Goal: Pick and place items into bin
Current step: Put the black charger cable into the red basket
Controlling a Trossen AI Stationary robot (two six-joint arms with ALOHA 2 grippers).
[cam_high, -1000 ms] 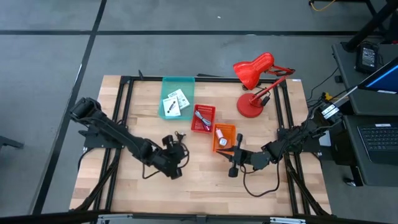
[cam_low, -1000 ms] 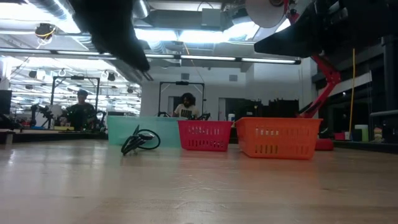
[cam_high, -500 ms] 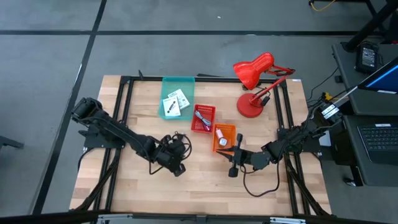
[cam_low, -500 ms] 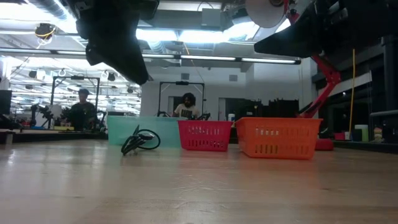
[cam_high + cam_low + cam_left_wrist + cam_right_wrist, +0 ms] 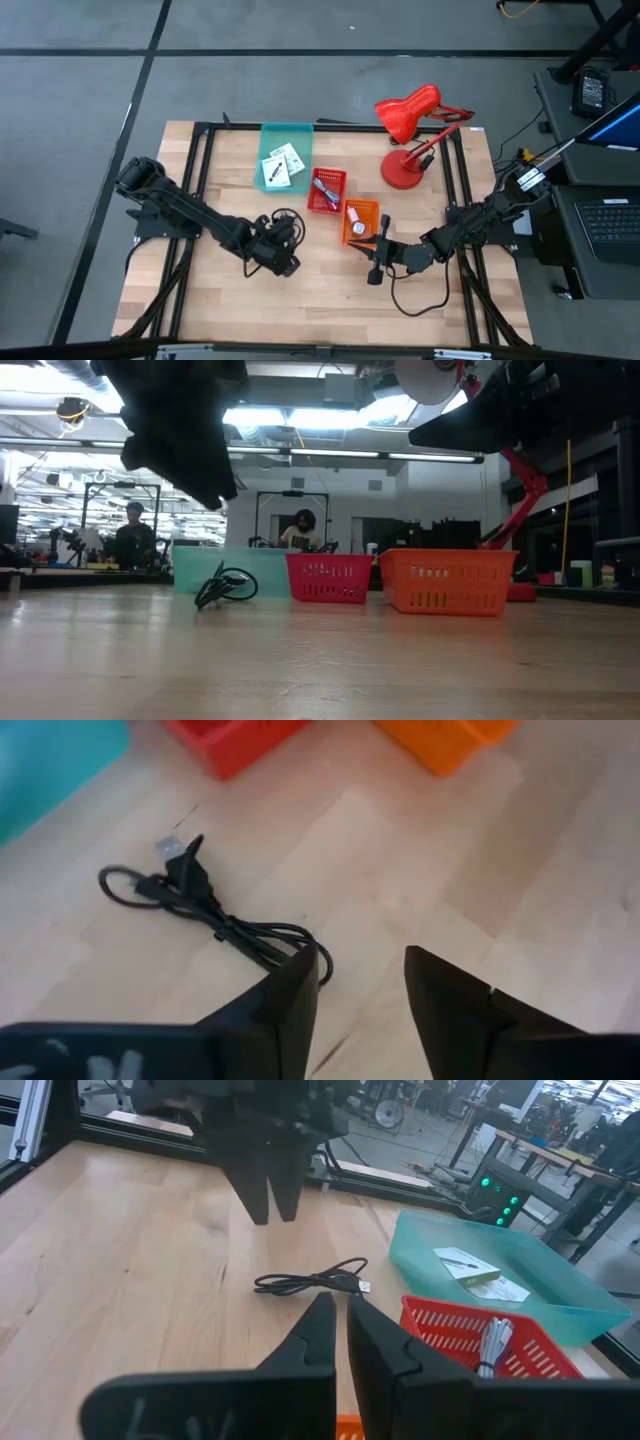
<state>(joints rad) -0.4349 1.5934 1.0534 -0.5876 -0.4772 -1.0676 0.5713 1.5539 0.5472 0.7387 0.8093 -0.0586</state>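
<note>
While the left hand point(image 5: 360, 985) hovers spread, the black cable point(image 5: 205, 910) lies loosely looped, plug silver.

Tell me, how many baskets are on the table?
3, side by side in a slanting row: a teal bin nearest the table's far edge, a red basket in the middle, and an orange basket closest to the right gripper.

Black cable point(image 5: 210, 915) on pale wood table point(image 5: 420, 850); teal point(image 5: 287, 135), red point(image 5: 327, 190), orange bins point(image 5: 361, 222); cards point(image 5: 283, 165) seemingly white.
</note>
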